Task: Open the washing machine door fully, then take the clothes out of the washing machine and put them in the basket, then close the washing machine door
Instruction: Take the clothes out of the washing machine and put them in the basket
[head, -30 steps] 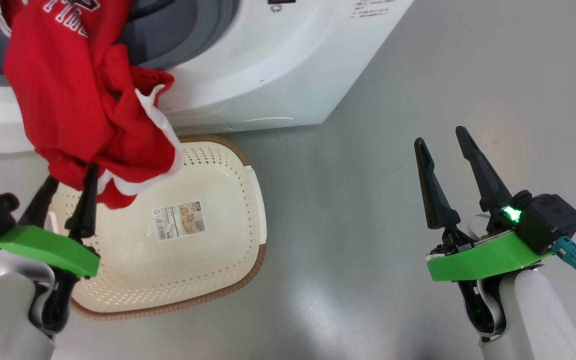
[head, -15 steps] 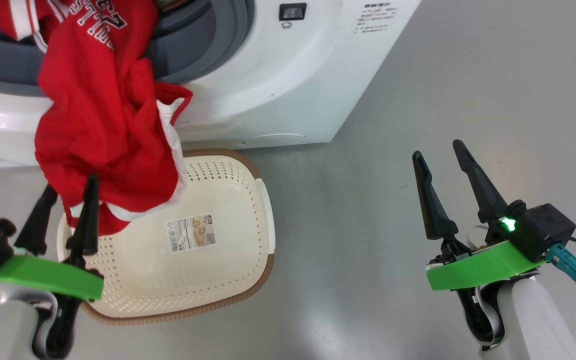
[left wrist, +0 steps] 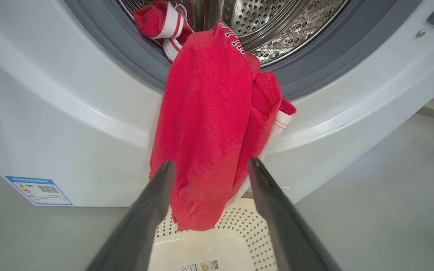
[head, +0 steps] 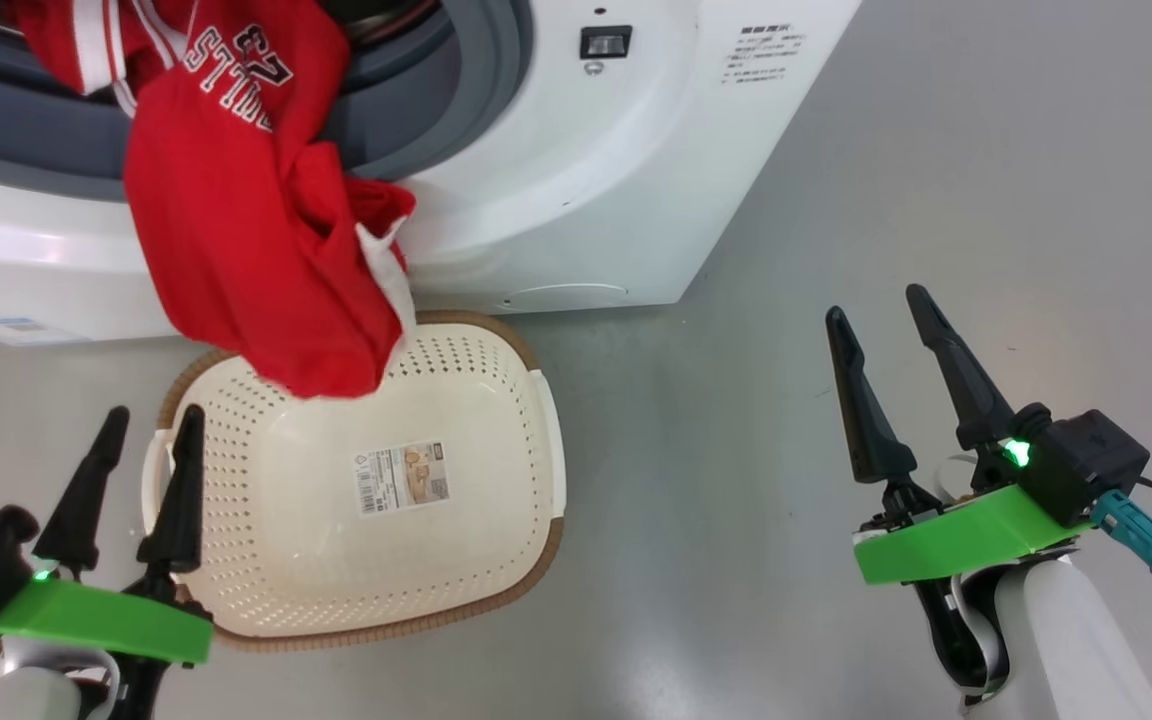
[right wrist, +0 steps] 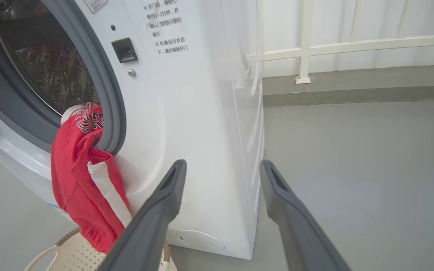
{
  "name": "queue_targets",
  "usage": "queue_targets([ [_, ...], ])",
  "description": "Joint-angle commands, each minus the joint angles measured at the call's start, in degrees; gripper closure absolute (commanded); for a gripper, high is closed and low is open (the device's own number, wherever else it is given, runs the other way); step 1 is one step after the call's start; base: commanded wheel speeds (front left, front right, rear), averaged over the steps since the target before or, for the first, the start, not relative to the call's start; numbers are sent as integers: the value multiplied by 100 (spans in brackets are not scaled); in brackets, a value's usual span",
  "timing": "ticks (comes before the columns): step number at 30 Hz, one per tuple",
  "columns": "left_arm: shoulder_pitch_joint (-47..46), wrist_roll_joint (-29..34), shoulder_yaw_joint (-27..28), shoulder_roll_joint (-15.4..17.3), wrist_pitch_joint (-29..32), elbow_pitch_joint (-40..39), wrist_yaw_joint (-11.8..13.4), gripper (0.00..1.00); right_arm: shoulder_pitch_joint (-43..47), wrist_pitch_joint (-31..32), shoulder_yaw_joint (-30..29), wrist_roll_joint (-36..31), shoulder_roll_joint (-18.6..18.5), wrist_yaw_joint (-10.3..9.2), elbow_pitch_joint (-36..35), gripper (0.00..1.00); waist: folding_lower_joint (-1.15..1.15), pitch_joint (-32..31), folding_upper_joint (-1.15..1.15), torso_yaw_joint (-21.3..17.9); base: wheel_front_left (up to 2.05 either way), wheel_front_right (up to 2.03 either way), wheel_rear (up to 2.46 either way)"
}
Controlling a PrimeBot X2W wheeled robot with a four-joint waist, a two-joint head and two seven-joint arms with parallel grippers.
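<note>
The washing machine [head: 556, 190] stands with its opening uncovered. The clothes, a red garment [head: 256, 240] with white lettering, hang out of the steel drum [left wrist: 277, 22] over the grey ring, their lower end above the far rim of the cream basket [head: 536, 420]. Another red piece with white bands [left wrist: 160, 19] lies in the drum. My left gripper [head: 154, 420] is open and empty at the basket's near left, short of the hanging cloth [left wrist: 209, 124]. My right gripper [head: 876, 305] is open and empty over the floor. The washing machine door is open, only its edge in view.
Grey floor [head: 886, 150] spreads to the right of the machine. A white railing and wall [right wrist: 352, 41] run behind it. A blue label [left wrist: 38, 190] sits low on the machine's front. The basket [right wrist: 74, 256] stands tight against the machine's base.
The head view has shifted. My left gripper has drawn back from the red garment's lower end, which now hangs clear of its fingers. The right arm has hardly moved.
</note>
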Motion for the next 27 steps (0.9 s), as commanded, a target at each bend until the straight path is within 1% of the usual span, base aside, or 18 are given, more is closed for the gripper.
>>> queue_targets([
  [1,95,72,293,172,-47,-204,-15,0,187,-27,93,-104,31,9,-112,0,0,-22,0,27,0,0,0],
  [13,662,476,943,-149,-47,-1164,-15,0,279,-27,58,-155,31,9,-86,0,0,-146,0,116,0,0,0],
  [19,827,608,1160,-202,-47,-1537,-15,0,362,-27,17,-198,31,9,-92,0,0,-183,0,157,0,0,0],
  [27,1104,661,1339,-232,-47,-1837,-15,0,456,-27,-30,-209,31,9,-106,0,0,-224,0,142,0,0,0],
])
